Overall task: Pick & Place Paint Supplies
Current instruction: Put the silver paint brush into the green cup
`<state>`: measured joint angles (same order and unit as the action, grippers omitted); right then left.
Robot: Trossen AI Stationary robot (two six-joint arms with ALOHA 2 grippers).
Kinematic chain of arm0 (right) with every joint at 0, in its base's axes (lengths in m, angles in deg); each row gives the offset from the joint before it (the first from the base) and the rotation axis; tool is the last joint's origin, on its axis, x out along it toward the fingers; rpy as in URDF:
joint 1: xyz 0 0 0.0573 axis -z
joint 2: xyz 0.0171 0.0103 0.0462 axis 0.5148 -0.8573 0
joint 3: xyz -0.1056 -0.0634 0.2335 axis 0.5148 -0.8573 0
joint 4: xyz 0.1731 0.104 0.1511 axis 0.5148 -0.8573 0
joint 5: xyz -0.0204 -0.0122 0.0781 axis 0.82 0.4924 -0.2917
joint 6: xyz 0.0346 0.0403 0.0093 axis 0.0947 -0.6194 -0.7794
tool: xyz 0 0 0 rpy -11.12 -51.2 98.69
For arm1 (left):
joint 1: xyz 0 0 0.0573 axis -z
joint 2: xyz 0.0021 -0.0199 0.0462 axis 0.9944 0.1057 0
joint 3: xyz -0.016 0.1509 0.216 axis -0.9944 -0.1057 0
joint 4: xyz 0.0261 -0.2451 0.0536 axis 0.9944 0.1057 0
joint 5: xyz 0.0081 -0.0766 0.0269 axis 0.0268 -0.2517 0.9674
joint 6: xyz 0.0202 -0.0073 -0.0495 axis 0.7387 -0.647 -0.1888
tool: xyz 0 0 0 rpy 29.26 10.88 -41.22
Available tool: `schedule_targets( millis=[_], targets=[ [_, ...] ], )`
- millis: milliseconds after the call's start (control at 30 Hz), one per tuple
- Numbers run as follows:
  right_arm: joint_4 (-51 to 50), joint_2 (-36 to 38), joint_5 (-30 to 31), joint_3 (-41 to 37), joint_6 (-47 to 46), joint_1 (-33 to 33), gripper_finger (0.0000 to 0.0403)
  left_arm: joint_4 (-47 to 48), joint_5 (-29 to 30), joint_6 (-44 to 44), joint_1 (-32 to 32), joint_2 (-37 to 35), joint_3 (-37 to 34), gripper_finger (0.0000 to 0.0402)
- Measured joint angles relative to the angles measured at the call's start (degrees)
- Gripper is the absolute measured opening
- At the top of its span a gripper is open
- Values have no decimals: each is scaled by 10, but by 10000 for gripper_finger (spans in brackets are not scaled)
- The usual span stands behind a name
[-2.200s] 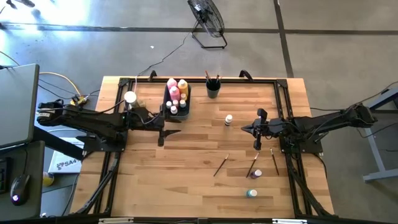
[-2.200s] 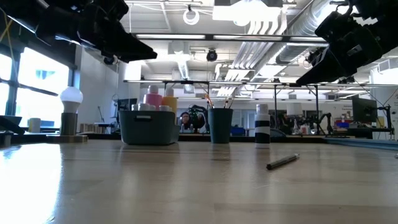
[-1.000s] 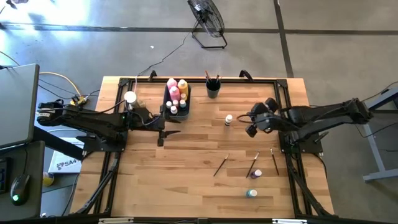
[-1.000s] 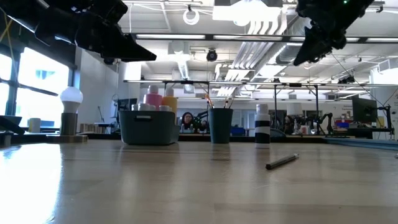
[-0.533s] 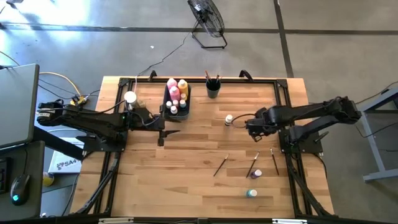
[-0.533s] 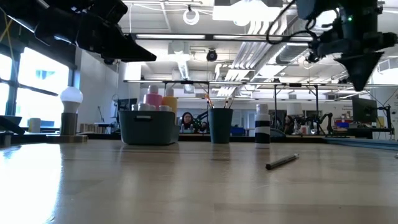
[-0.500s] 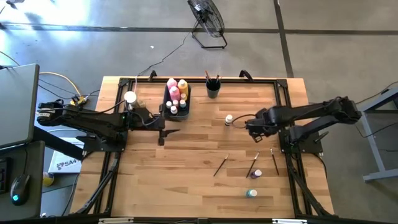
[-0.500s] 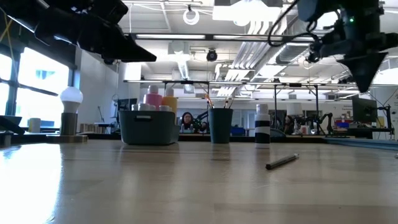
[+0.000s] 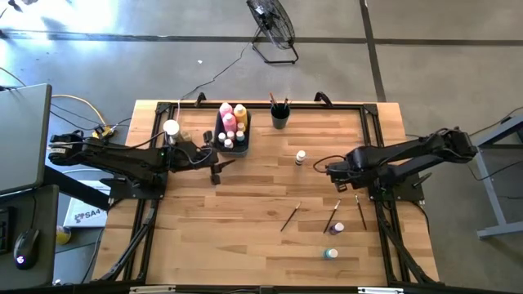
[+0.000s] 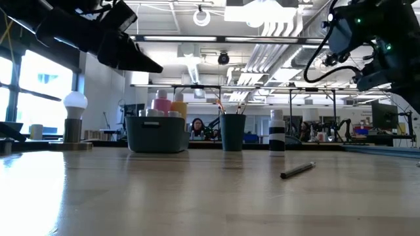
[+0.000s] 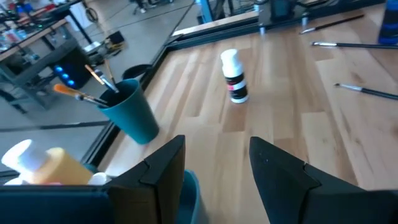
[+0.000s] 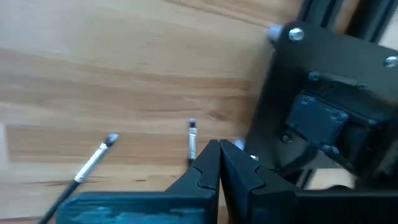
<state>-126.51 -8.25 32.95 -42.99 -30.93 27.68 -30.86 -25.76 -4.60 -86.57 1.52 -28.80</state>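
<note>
Note the wooden table [image 9: 245, 237]. The dark bin [image 9: 231, 131] holds the tall bottles. The left gripper [image 9: 217, 171] hangs beside it, jaws parted, empty. The right gripper [image 9: 337, 186] has jaws closed, empty, above loose paintbrushes [image 9: 333, 217]. One small bottle [image 9: 301, 156] stands mid-table.

Wooden desk [image 9: 261, 245]: butcher-block top, black rail frame along edges. White knob on round tan base [image 9: 171, 127] standing at 10 o'clock on desk, near left edge; seen upright in low view [image 10: 75, 118]. Dark grey bin [image 9: 219, 131] at 11 o'clock, just right of knob. Dark teal cup [image 9: 280, 119] at 12 o'clock by far edge; also seen in left wrist view [image 11: 134, 112]. Floor fan [image 9: 272, 28] on concrete beyond desk, 12 o'clock. White box [image 9: 84, 214] on floor at 8 o'clock. Person [image 10: 196, 126] seated in room behind, partly hidden.
</note>
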Motion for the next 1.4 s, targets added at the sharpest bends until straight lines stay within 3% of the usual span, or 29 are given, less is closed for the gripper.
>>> schedule_targets(
  millis=[433,800,1400],
  targets=[
    [119,-39,2,-1,26,-17,2,23,16,0,0,0,0,175],
    [201,-122,-106,-2,67,-53,2,33,16,0,0,0,0,175],
    [249,-125,-105,-2,-17,-83,2,64,15,0,0,0,0,175]
  ],
)
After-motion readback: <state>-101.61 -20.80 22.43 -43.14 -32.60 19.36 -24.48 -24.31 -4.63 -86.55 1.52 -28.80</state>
